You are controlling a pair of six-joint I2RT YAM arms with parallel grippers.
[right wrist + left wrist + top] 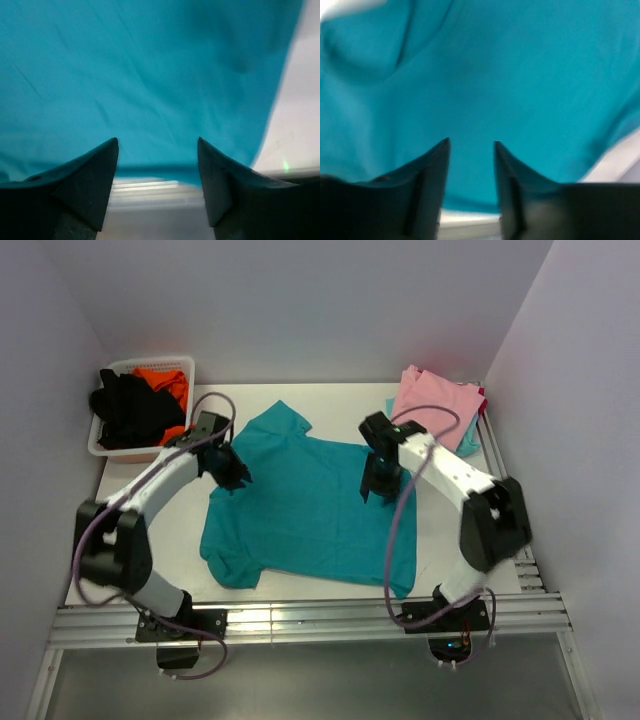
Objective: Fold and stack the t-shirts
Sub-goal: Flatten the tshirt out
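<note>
A teal t-shirt [300,510] lies spread on the white table, partly flat, with one sleeve at the back and a crumpled corner at the front left. It fills the left wrist view [510,75] and the right wrist view [140,70]. My left gripper [238,472] is open and empty over the shirt's left edge; it also shows in its own wrist view [471,146]. My right gripper [375,490] is open and empty over the shirt's right side; it also shows in its own wrist view [157,142]. A folded pink t-shirt [435,400] lies on a pale aqua one [468,443] at the back right.
A white basket [110,445] at the back left holds black and orange clothes. White walls close in the back and both sides. Metal rails [300,625] run along the table's near edge.
</note>
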